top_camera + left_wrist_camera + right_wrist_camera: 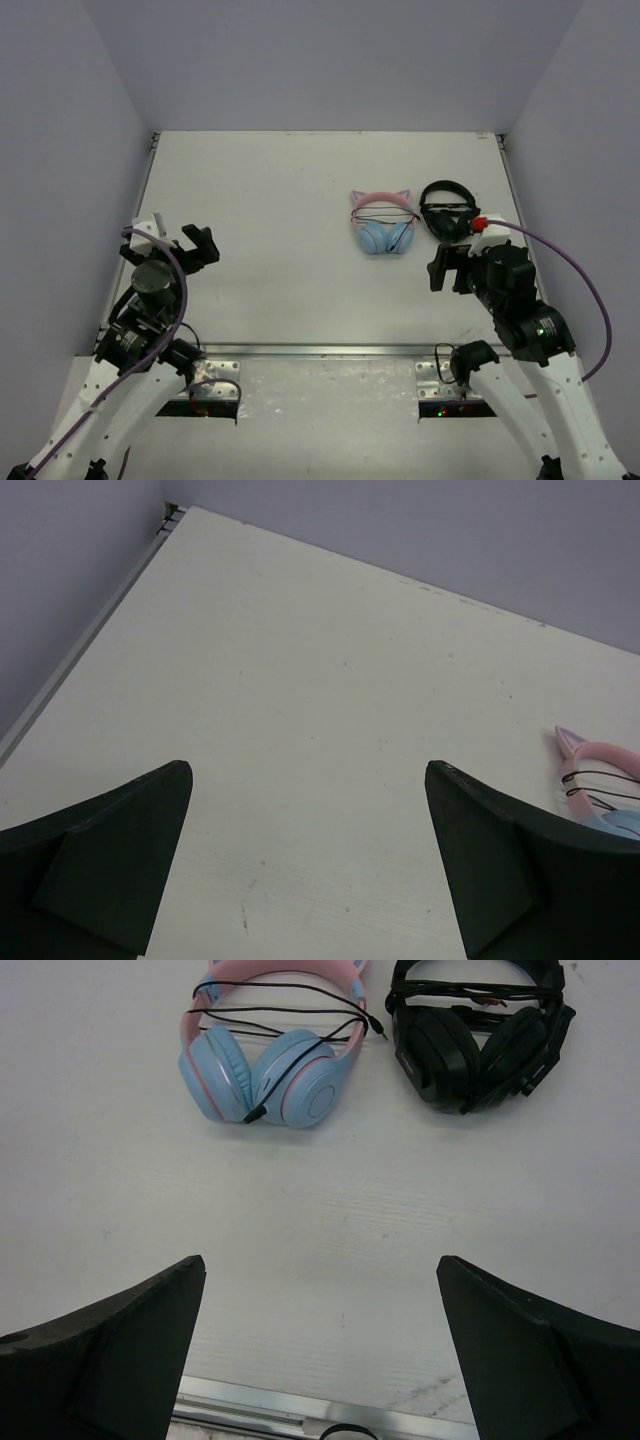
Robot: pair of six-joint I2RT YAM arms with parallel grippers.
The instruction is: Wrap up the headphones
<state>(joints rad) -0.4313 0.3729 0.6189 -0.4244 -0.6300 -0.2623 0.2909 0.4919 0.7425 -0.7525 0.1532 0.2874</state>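
**Headphones** (382,228): pink cat-ear band, light blue cups. They lay flat on the counter (270,190), right of centre, with the cups toward the arms.

**Cable** (255,1112): thin and black, it ran in loose strands across band and cups. One plug rested against a cup and the other lay at the band's right side.

**Black headphones** (447,210): just beside the pink pair, on its right.

**Left claw** (203,243): fingers apart and empty. It hung over the counter's left side, well apart from the headphones.

**Right claw** (450,262): fingers apart and empty. It hung on the near side of both pairs, touching neither.
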